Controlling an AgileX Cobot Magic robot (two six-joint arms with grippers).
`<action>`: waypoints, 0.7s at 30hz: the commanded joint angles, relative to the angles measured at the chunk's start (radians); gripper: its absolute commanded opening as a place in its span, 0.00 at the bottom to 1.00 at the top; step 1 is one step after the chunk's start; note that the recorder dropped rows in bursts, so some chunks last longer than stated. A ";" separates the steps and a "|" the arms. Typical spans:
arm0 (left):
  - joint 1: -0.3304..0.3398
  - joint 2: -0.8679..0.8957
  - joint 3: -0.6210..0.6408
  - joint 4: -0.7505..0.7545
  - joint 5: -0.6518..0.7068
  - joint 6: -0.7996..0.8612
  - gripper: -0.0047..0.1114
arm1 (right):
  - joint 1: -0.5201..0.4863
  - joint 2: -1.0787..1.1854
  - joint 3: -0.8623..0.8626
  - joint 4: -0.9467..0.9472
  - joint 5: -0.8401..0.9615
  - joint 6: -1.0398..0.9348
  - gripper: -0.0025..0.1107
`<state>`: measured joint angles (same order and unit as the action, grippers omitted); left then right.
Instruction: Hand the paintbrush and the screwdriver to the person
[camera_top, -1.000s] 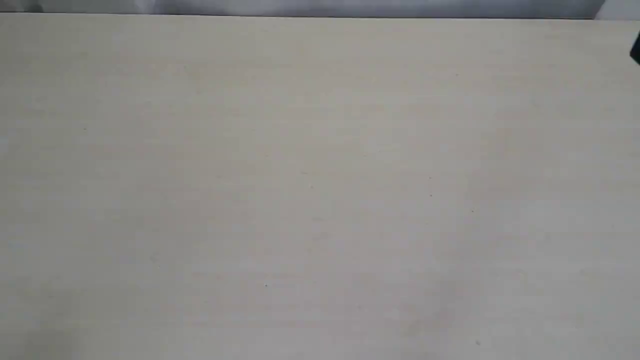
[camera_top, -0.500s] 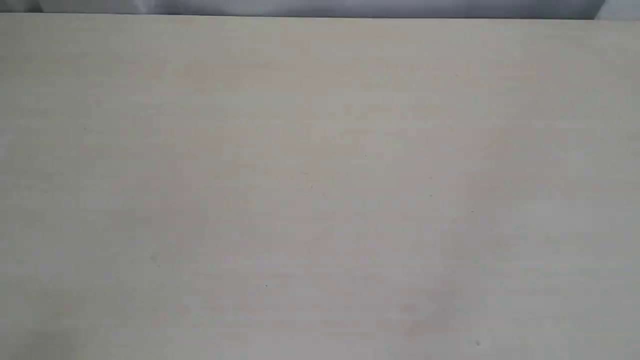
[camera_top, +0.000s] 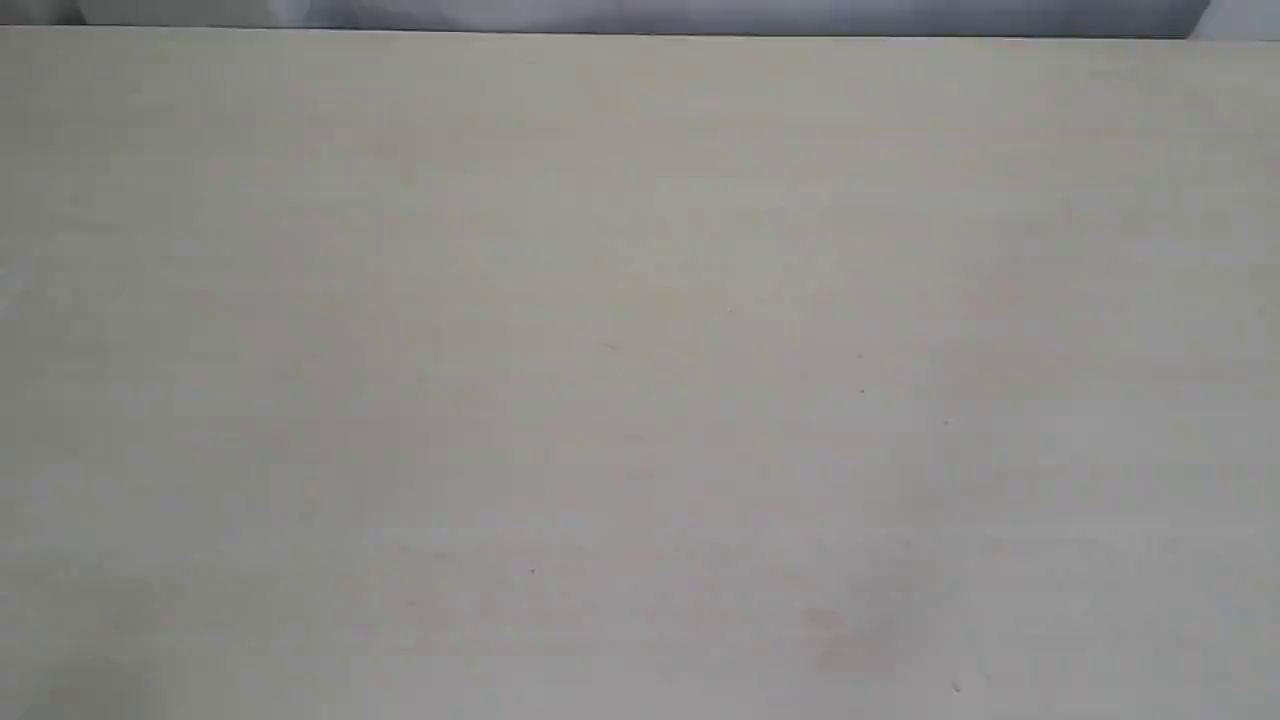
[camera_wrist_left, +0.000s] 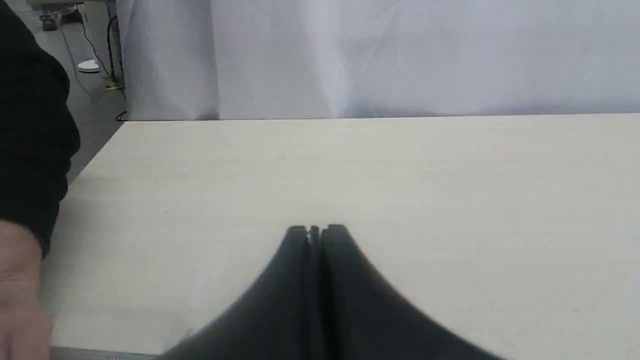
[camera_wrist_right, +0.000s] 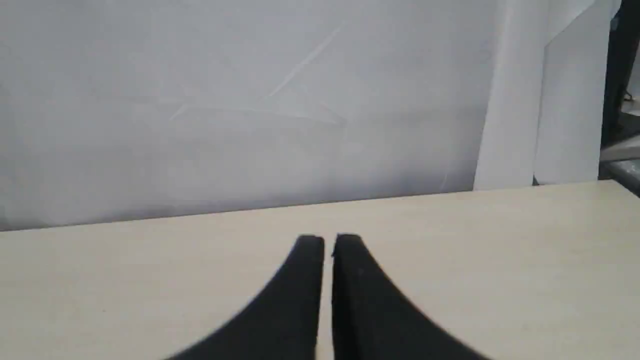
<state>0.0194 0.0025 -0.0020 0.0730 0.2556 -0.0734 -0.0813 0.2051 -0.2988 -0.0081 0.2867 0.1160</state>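
Of the task's things only the person (camera_wrist_left: 20, 300) shows: a bare hand at the border of the left wrist view, by the table's near corner, with a black sleeve (camera_wrist_left: 30, 125) above it. The hand is blurred and cut off by the frame, so its pose cannot be told. The paintbrush and the screwdriver appear in no view, and their place cannot be told.

The left gripper (camera_wrist_left: 315, 231) hangs over the table (camera_top: 640, 360) with its fingers pressed together and nothing between them. The right gripper (camera_wrist_right: 328, 240) also has its fingers drawn together, with only a hairline slit of pale tabletop showing between them, and it grips nothing.

In the exterior view the pale wood-toned tabletop fills the frame from the lower edge almost to the top. Its far edge runs straight across the top of the frame, with a narrow strip of grey-white backdrop (camera_top: 640, 15) above it and a lighter patch in the upper right corner. A few tiny dark specks (camera_top: 861, 390) mark the surface right of center and at the lower right.

In the left wrist view the table's far corner (camera_wrist_left: 125, 121) meets grey floor (camera_wrist_left: 95, 60), where cables lie. In the right wrist view the backdrop hangs just behind the far edge, and the table ends at a corner (camera_wrist_right: 615, 182) beside dark equipment (camera_wrist_right: 617, 75).
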 joint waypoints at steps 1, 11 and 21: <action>-0.008 -0.002 0.002 -0.005 -0.006 -0.002 0.04 | -0.037 -0.022 0.058 0.001 -0.041 -0.008 0.06; -0.008 -0.002 0.002 -0.005 -0.008 -0.002 0.04 | -0.084 -0.185 0.188 0.001 -0.069 -0.004 0.06; -0.008 -0.002 0.002 -0.003 -0.008 -0.002 0.04 | -0.080 -0.205 0.227 0.001 0.036 -0.079 0.06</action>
<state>0.0194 0.0025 -0.0020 0.0730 0.2556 -0.0734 -0.1586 0.0061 -0.0761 -0.0081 0.2845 0.0498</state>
